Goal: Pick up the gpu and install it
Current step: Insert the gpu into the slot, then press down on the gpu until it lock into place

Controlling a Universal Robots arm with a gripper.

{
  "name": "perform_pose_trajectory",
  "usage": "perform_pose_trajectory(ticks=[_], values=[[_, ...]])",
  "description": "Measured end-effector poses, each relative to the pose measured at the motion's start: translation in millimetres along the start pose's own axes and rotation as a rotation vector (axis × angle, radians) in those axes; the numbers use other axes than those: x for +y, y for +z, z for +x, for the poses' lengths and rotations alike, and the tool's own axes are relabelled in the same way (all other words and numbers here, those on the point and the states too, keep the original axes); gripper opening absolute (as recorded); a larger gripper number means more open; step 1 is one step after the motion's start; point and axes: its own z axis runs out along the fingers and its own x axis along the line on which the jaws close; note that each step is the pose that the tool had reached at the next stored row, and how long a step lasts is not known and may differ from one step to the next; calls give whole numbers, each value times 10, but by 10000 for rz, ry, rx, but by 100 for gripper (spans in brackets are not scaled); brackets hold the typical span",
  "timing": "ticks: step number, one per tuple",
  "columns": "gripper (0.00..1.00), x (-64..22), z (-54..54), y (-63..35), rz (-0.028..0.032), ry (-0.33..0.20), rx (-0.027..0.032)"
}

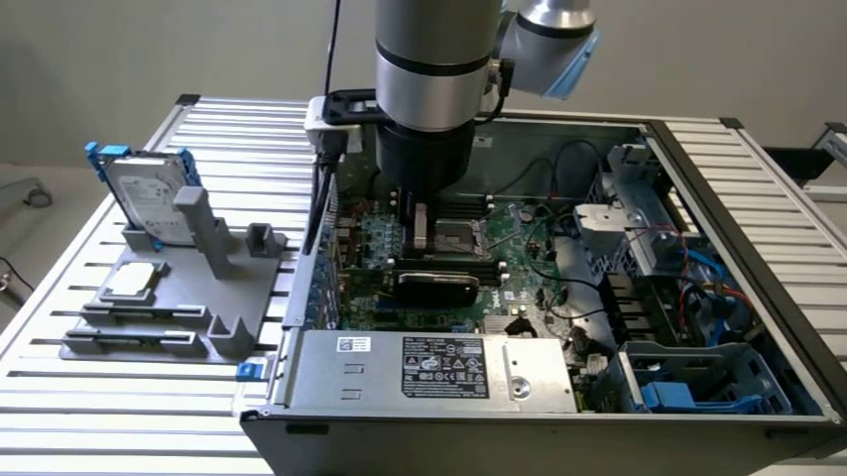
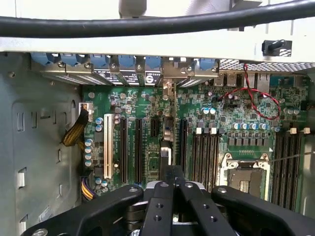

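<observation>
My gripper (image 2: 173, 183) is down inside the open computer case (image 1: 741, 188), its fingers nearly shut beside the gpu (image 2: 166, 147). In the wrist view the card is edge-on, a thin strip running from the fingers toward the rear slot brackets (image 2: 147, 76), in line with the long black slots of the green motherboard (image 2: 221, 115). The exterior view has the gripper (image 1: 426, 258) below the arm's silver wrist. The gpu's black cooler cover (image 1: 437, 286) sits low over the board beneath it. Whether the card touches a slot is hidden.
A grey fixture (image 1: 173, 297) on the slatted table at the exterior view's left holds a silver hard drive in a blue frame (image 1: 143, 188) and a square processor chip (image 1: 133, 281). Nearby are the processor socket (image 2: 243, 177), red wires (image 2: 256, 101), the power supply (image 1: 437, 369) and a blue cage (image 1: 701, 387).
</observation>
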Motion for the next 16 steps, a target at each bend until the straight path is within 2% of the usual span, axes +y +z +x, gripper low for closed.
perform_pose_trajectory(ticks=[13, 16], values=[[11, 0, 0, 1, 0, 0, 1], [11, -1, -2, 35, -1, -1, 2]])
